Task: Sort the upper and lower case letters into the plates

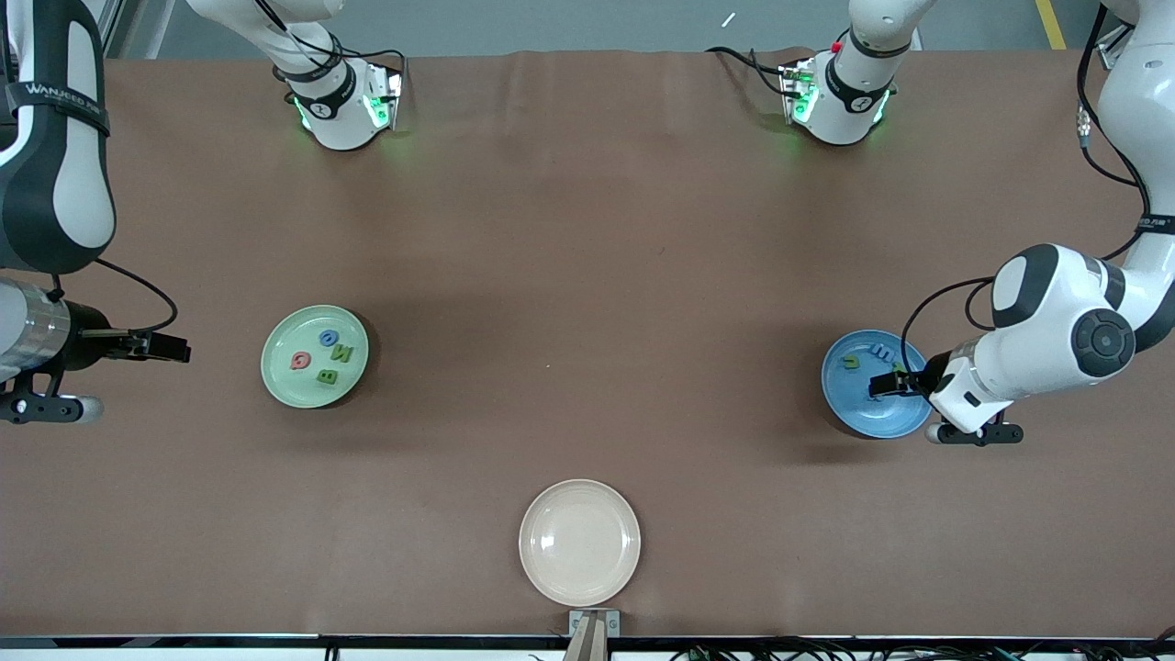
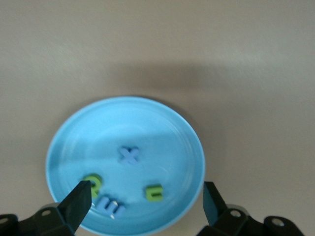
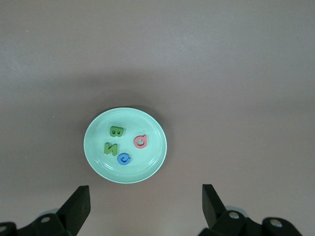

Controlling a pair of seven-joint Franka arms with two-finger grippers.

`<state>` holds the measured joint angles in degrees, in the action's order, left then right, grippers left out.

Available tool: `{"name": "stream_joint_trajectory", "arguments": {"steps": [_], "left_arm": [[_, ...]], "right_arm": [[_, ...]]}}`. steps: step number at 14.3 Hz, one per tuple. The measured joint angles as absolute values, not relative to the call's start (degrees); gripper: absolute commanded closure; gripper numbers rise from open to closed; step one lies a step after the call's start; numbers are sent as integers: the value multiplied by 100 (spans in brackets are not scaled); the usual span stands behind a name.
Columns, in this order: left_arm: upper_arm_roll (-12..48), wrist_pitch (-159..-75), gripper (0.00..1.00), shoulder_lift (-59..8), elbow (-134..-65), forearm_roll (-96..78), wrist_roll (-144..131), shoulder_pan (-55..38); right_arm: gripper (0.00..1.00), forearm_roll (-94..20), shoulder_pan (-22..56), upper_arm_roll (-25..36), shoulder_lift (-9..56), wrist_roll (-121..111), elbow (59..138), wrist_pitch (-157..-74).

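Observation:
The pale green plate lies toward the right arm's end of the table and holds several letters, among them a pink one, a green B and a blue one. The blue plate lies toward the left arm's end. It holds several letters, among them a blue x and a green u. My left gripper hangs open and empty over the blue plate. Beside the green plate, my right gripper is open and empty over bare table.
An empty cream plate lies at the table's edge nearest the front camera, midway between the arms. A brown cloth covers the table. The arm bases stand along the edge farthest from the front camera.

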<state>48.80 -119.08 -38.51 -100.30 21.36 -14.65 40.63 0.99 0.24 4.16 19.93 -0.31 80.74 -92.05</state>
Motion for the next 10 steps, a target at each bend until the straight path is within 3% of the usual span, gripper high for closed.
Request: {"name": "stream_joint_trajectory", "arguments": {"steps": [3,7,10], "left_arm": [[2881,-11898,0,-3074,-10026,631,-635,2283],[385,-11870,0,-2522,-10084,-595,-402,-289],[-438,-11863,0,-2298,-10147,-823,-402,-1215]], "right_arm": [[0,99,24,414,1621,-38,8363,-9148],[0,99,25,413,864,-43,9138,-9160],[0,99,25,410,283,-48,9627,-9169]]}}
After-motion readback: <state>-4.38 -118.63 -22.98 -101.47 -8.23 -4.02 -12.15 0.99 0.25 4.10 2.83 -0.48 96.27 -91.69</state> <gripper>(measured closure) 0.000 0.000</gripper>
